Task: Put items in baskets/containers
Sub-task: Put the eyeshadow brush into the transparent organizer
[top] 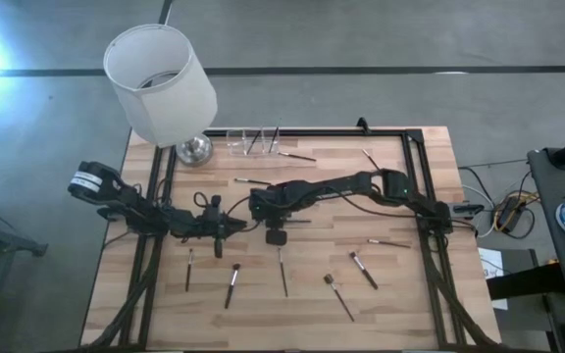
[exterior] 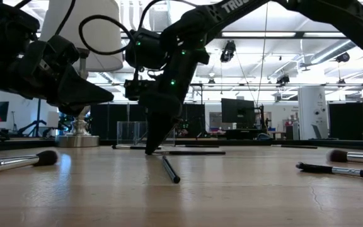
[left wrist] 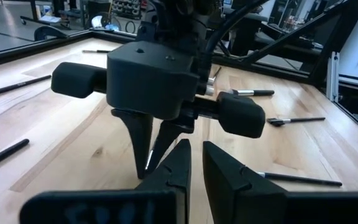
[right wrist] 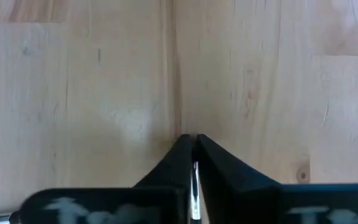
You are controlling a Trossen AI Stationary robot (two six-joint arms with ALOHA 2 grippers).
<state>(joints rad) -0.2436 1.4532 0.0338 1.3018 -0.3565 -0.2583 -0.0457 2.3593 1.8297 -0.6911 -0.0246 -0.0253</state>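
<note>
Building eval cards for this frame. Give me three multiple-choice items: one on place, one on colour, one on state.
1. Where does the clear holder stand?
A) at the far edge of the table, by the lamp base
B) at the near edge
C) in the right corner

2. The lampshade is:
A) black
B) white
C) red

3. The right gripper is:
A) wide open over the holder
B) shut, tips down at the tabletop
C) out of view

Key:
1 A, the high view shows it beside the silver base.
2 B, it shows white from above.
3 B, its wrist view shows the fingers together over the wood.
</note>
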